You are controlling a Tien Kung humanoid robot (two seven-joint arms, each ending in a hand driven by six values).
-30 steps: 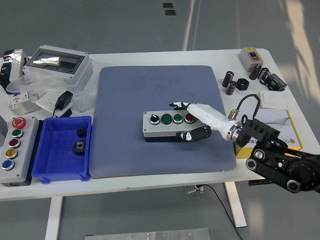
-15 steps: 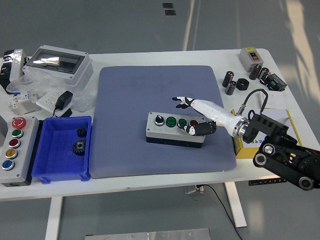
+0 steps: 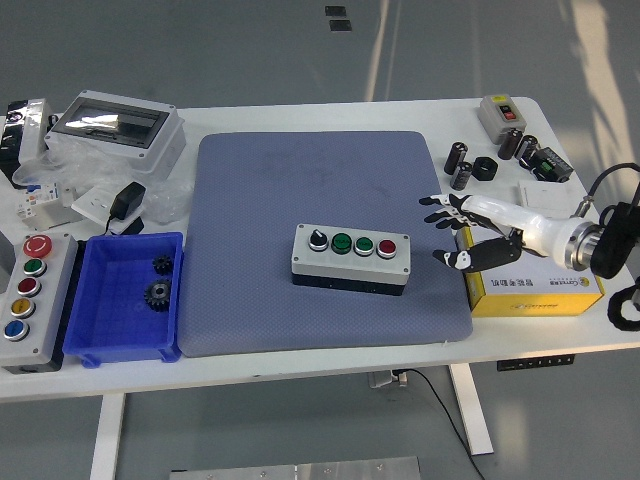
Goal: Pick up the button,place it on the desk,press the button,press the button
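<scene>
A grey button box (image 3: 351,257) with a black knob, two green buttons and a red button lies flat on the blue-grey mat (image 3: 320,190), near the mat's middle right. My right hand (image 3: 452,232) hovers to the right of the box, over the mat's right edge, apart from the box. Its fingers (image 3: 436,209) are spread and hold nothing. The left arm is out of view.
A yellow box (image 3: 545,290) lies under my right forearm. Black cylinders (image 3: 460,165) and a small switch box (image 3: 499,113) stand at the back right. At the left are a blue bin (image 3: 125,300) with gears, a larger button box (image 3: 25,300) and a clear-lidded enclosure (image 3: 115,125).
My right hand has let go of the button box and drawn back to the right, off the box. The box shifted slightly right and now rests alone on the mat.
</scene>
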